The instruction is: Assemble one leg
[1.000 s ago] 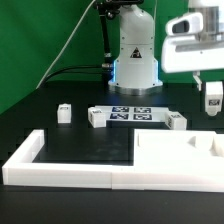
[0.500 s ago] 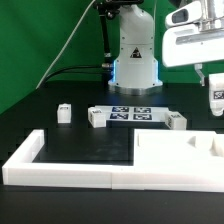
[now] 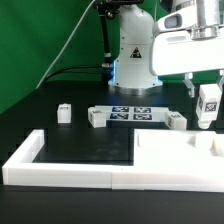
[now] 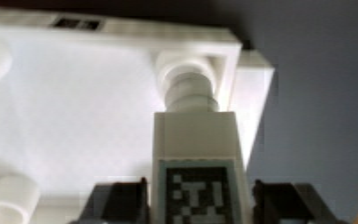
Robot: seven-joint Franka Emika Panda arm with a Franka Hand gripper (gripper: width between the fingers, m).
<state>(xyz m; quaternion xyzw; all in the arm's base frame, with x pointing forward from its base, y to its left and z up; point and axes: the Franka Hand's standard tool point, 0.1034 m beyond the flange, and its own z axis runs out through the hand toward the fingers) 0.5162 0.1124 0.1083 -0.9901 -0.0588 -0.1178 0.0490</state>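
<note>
Gripper (image 3: pixel 207 95) clamped on the leg (image 3: pixel 207 108), held upright in the air over the white panel (image 3: pixel 175 155) (tag faces the wrist camera), probably lining it up with a round socket (image 4: pixel 194 75).

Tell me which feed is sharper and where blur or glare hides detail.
Exterior view: evenly lit, fairly sharp, the short white plastic tagged leg in the end effector distinct. Wrist view: soft-focused, the large flat white square panel overexposed, edges faint.

The leg (image 3: pixel 207 105) hangs above the large panel (image 3: pixel 170 160).
</note>
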